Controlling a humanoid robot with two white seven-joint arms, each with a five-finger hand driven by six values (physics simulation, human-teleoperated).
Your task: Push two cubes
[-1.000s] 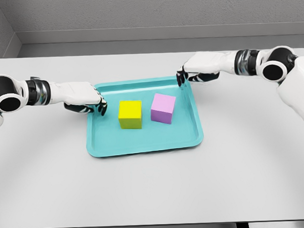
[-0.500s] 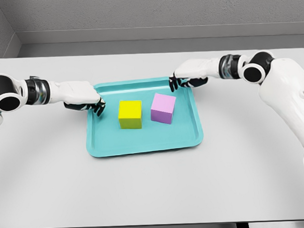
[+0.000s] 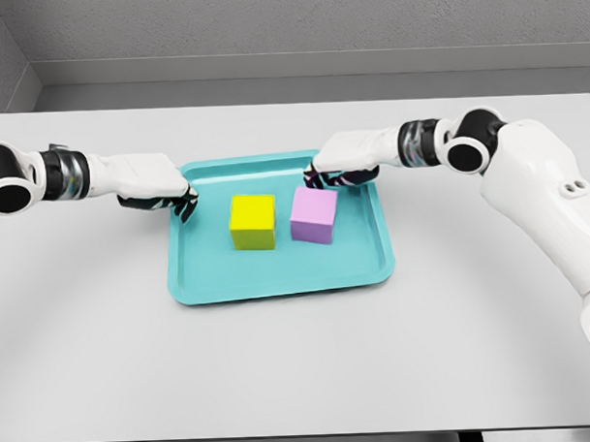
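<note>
A yellow cube (image 3: 252, 221) and a purple cube (image 3: 314, 215) sit side by side in a teal tray (image 3: 278, 288), a small gap between them. My right hand (image 3: 323, 177) reaches in over the tray's back rim. Its curled fingertips rest against the purple cube's top back edge and hold nothing. At the tray's back left corner is my left hand (image 3: 183, 201), fingers curled down, left of the yellow cube and apart from it.
The tray lies in the middle of a white table (image 3: 300, 366). A grey wall runs behind the table's far edge. My right forearm (image 3: 526, 174) crosses the table's right side.
My right hand slid left along the tray's back rim until it met the purple cube, which shifted slightly forward and squared up. My left hand drew back a little.
</note>
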